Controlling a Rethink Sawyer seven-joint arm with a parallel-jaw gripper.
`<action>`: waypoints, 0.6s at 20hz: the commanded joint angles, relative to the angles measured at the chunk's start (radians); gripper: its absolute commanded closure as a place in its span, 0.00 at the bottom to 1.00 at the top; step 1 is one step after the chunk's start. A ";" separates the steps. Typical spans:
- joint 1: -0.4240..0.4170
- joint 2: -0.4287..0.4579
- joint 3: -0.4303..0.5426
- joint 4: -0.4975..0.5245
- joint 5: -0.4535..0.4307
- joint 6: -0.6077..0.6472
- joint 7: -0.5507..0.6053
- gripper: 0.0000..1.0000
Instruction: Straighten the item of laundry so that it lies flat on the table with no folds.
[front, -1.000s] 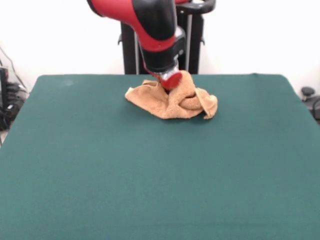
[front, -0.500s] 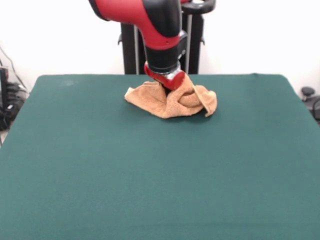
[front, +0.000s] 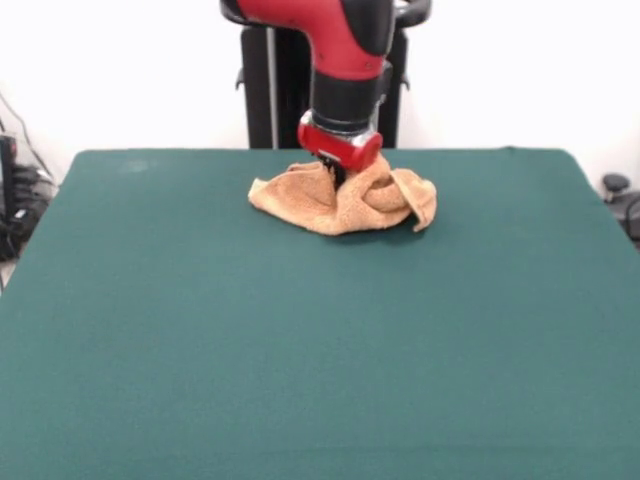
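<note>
While the towel (front: 342, 200) sits bunched at the green table's (front: 300, 330) far edge, unflattened, the gripper (front: 338, 174) presses into it, its grasp impossible to tell.

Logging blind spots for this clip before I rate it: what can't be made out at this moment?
- End effector, front view: its tips sink among the towel's folds, so open or shut, and any grip, cannot be told.
- Towel's far side: hidden by its own bunched folds and the arm.
- Table: near edge cut off by the bottom of the picture.
- Only the front view is available.
</note>
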 joint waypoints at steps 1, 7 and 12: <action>0.155 0.238 0.024 -0.347 0.242 -0.730 0.194 1.00; 0.330 0.336 -0.125 -0.359 0.547 -0.906 0.097 1.00; 0.354 0.335 -0.160 -0.367 0.558 -0.803 0.043 1.00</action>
